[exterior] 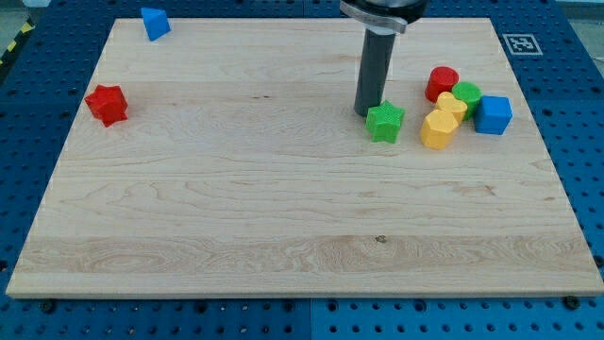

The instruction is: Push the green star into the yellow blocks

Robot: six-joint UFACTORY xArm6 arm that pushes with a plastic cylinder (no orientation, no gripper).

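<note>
The green star (384, 122) lies on the wooden board at the view's right of centre. My tip (364, 112) rests on the board touching the star's upper left side. Two yellow blocks sit to the star's right: a larger yellow hexagon-like block (438, 129) and a smaller yellow block (452, 105) just above it. A small gap separates the star from the larger yellow block.
A red cylinder (442, 83), a green block (466, 95) and a blue cube (493, 114) cluster around the yellow blocks at the right. A red star (107, 104) lies at the left. A blue block (155, 23) lies at the top left.
</note>
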